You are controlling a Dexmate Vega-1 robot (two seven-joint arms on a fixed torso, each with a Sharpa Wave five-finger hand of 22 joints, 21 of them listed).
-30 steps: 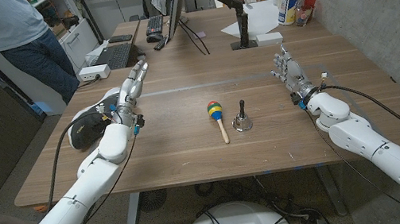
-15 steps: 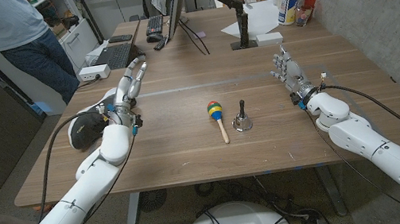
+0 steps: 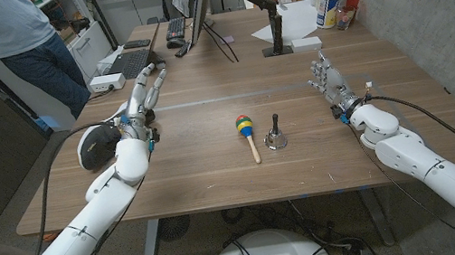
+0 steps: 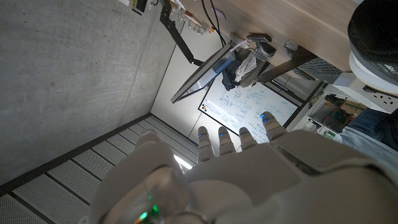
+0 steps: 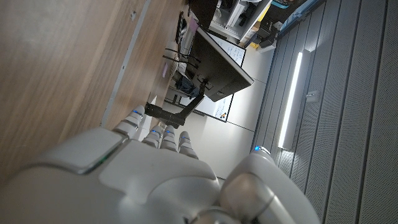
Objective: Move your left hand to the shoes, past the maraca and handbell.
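While L hand [image 3: 140, 107] hangs empty w/ fingers spread just beside the shoes [image 3: 98, 145] at desk's [image 3: 216, 170] left edge, maraca [image 3: 246, 131] & handbell [image 3: 275, 135] sit mid-desk, well apart from it. Reach looks nearly done; only closing onto shoes left. R hand [image 3: 328, 82] idle, fingers loosely apart.

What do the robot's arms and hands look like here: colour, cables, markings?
Both arms are glossy white rounded shells. The left robot hand and the right robot hand are pale grey-white with small blue marks at the fingertips. A black cable loops along each arm to the wrist.
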